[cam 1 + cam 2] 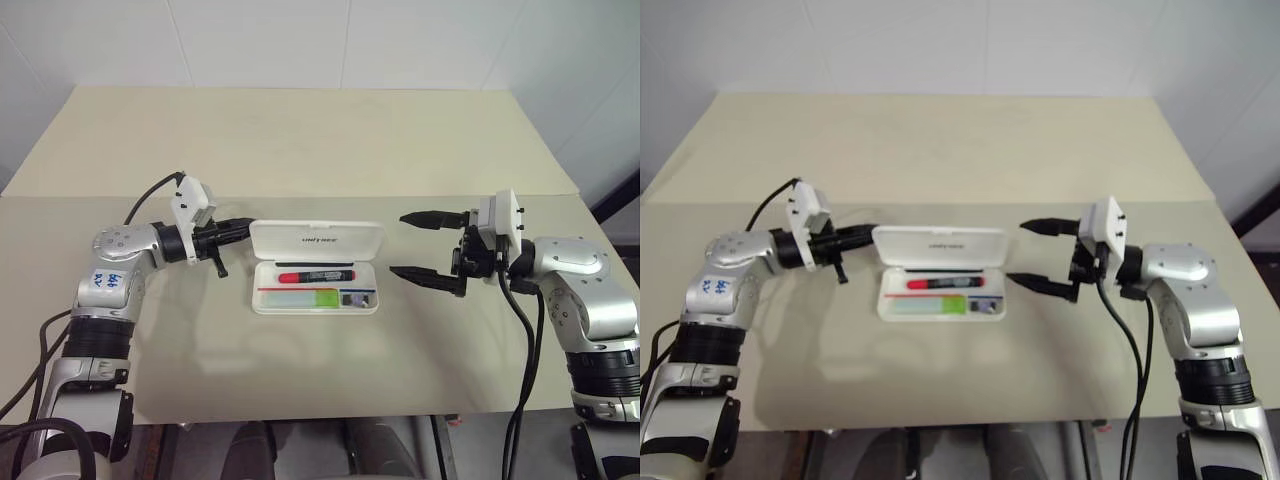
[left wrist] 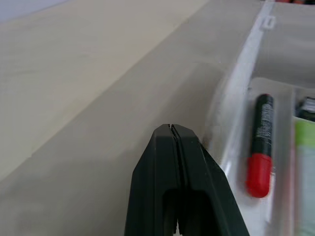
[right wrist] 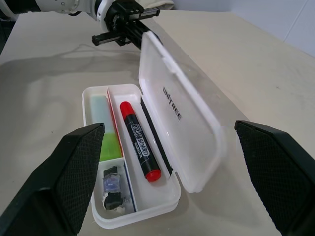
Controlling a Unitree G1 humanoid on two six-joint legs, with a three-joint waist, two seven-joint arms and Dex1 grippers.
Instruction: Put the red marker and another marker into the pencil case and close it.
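The pencil case (image 1: 315,283) lies open in the middle of the beige table (image 1: 300,370), with bare tabletop on its near side. In its tray, the nearer compartment holds another marker (image 1: 308,297), its pale mint barrel toward the robot's left and its green cap toward the right; beside the cap sits a small dark object (image 3: 111,189) in its own corner section. Just behind, the red marker (image 1: 316,275) lies lengthwise in the long compartment. The lid (image 1: 316,239) stands raised along the far edge, its lettering facing the robot.

The right gripper (image 1: 428,246) hangs to the case's right, jaws spread wide and holding nothing. The left gripper (image 1: 246,226) is pressed fully closed, empty, its tip at the lid's left end. A black cable (image 1: 150,195) loops behind its wrist.
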